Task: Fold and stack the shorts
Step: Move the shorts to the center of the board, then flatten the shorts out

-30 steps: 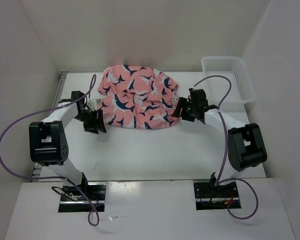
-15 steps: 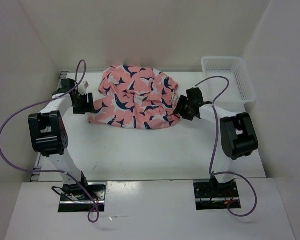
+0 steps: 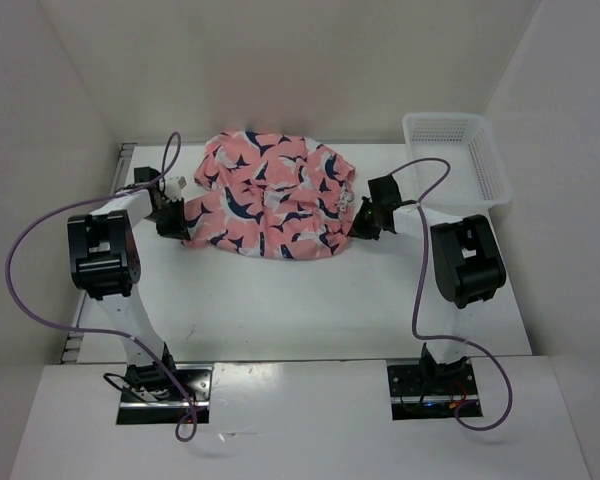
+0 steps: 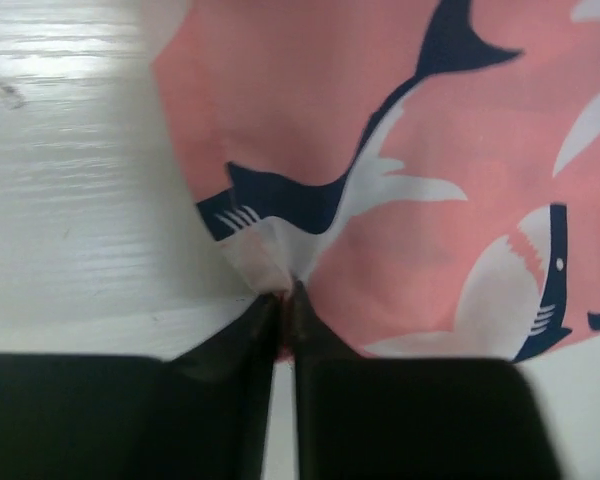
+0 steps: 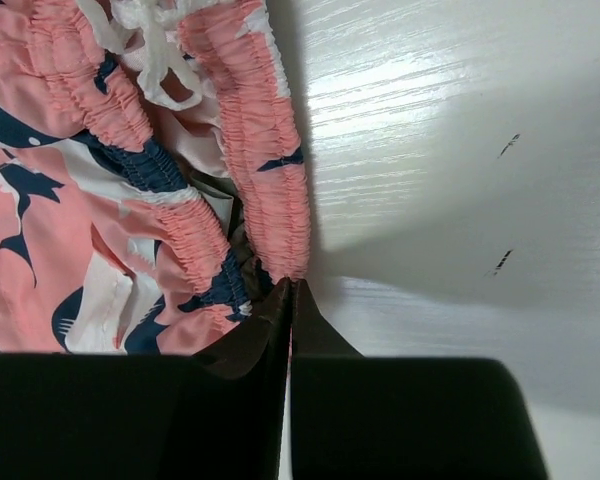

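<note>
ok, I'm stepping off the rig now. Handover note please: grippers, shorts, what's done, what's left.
Left gripper: shut, pinching the left edge of the coral-pink whale-print fabric shorts.
Right gripper: shut on their gathered elastic waistband, right side.
Shorts: rumpled heap at the far middle of the white table, not folded. White plastic mesh basket sits at the far right.
Done: both sides gripped.
Left: spread flat, fold, stack.

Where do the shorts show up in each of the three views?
Top external: shorts lie in the upper centre.
Left wrist: shorts fill the upper right, a corner pinched by the left fingers.
Right wrist: shorts at upper left, waistband reaching the right fingers.
Shared landmark: the white table beneath.
</note>
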You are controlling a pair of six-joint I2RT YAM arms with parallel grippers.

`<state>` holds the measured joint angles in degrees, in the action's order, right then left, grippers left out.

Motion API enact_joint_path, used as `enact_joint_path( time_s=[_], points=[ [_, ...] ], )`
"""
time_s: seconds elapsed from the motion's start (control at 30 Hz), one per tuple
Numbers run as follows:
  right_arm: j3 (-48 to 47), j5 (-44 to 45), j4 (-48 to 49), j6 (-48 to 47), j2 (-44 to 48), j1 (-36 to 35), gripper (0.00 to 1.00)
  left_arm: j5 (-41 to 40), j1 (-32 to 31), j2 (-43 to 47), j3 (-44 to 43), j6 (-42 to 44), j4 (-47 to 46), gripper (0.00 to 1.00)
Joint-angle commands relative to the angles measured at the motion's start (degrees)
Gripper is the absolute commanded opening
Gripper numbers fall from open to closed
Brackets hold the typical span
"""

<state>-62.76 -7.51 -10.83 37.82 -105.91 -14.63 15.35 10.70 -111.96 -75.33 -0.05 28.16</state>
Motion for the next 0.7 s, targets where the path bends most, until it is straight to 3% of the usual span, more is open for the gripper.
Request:
enact_joint_path(
  time_s=[0.0, 0.03, 0.07, 0.13, 0.27, 0.43, 0.47, 0.53, 0.6, 0.67],
  points=[
    [-2.80, -1.98, -1.12, -0.11, 1.22, -0.31, 0.00, 3.89, -0.33, -1.77, -1.39, 0.05, 4.34, 0.10],
    [-2.80, -1.98, -1.99, -0.99, 2.01, -0.31, 0.00, 3.89, -0.33, -1.25, -1.40, 0.05, 5.57, 0.02],
    [-2.80, -1.98, -3.13, -1.52, 4.11, 0.30, 0.00, 4.50, 0.54, 0.33, -2.18, 0.05, 6.81, 0.00],
    [-2.28, -2.60, -4.98, -3.89, 6.75, 1.01, 0.00, 4.51, 2.22, 3.05, -2.19, 0.05, 11.11, 0.00],
    [0.88, -1.11, -10.17, -7.76, 13.26, 1.01, 0.00, -4.77, 2.22, 13.84, 7.17, 0.05, 15.78, 0.00],
    [3.26, -1.63, -11.41, -6.72, 15.56, 1.01, 0.00, -8.32, -0.23, 15.55, 15.91, 0.05, 15.78, 0.03],
    [3.78, -1.63, -11.41, -6.19, 15.56, 1.01, 0.26, -7.45, -0.24, 15.55, 16.44, 0.05, 15.78, 0.03],
    [3.79, -2.94, -9.57, -5.14, 14.42, 1.01, 0.52, -5.43, -0.76, 15.55, 16.44, 0.05, 15.78, 0.04],
    [4.31, -5.31, -7.99, -4.08, 12.41, 1.01, 0.62, -4.90, -0.77, 15.55, 16.44, 0.05, 15.78, 0.04],
    [4.84, -5.32, -6.58, -2.32, 10.99, -0.04, 0.65, -4.90, -0.77, 15.55, 16.44, 0.05, 15.78, 0.05]
  ],
)
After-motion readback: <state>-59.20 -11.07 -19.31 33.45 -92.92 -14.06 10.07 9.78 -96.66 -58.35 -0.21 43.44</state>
